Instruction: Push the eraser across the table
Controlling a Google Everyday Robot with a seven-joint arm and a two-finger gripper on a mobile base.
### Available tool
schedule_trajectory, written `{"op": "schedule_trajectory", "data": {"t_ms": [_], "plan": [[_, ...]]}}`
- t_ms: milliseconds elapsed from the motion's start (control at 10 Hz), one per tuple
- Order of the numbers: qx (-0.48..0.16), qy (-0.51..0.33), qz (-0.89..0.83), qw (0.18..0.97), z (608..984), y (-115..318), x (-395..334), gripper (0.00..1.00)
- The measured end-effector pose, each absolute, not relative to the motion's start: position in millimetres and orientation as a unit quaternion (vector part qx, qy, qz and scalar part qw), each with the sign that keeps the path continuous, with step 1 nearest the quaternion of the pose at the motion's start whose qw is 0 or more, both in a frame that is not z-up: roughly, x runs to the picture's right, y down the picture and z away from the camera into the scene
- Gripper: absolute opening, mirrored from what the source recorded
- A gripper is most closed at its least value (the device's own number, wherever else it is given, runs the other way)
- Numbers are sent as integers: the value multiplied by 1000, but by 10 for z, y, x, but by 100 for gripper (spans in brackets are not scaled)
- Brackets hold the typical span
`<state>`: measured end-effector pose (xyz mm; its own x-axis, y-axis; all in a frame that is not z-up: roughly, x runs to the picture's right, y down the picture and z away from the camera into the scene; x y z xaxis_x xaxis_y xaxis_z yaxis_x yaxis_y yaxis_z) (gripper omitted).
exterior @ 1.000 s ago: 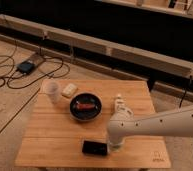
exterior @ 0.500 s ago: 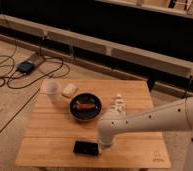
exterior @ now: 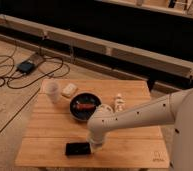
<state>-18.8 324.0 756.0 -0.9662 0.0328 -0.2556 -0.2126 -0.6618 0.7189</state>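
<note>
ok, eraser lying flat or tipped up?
Flat. The eraser lies broad face down on the table, near the front edge. The claw, shut, sits at its right end.

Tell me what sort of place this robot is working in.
Probably a lab or workshop floor: cables trail over bare concrete, and a small wooden table stands alone. The gripper sits beside the eraser.

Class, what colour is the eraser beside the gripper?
Black. The eraser lies beside the gripper, clearest in the camera view.
</note>
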Motion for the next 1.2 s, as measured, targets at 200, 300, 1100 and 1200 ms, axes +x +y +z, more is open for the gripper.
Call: {"op": "schedule_trajectory", "data": {"t_ms": [200, 300, 1100, 1200], "plan": [[-120, 407, 901, 87, 7550, 3232, -377, 15], [-125, 409, 899, 98, 7539, 3247, -467, 15], [-172, 419, 871, 190, 7214, 3521, -1229, 15], [-178, 420, 867, 201, 7156, 3556, -1311, 15]]}}
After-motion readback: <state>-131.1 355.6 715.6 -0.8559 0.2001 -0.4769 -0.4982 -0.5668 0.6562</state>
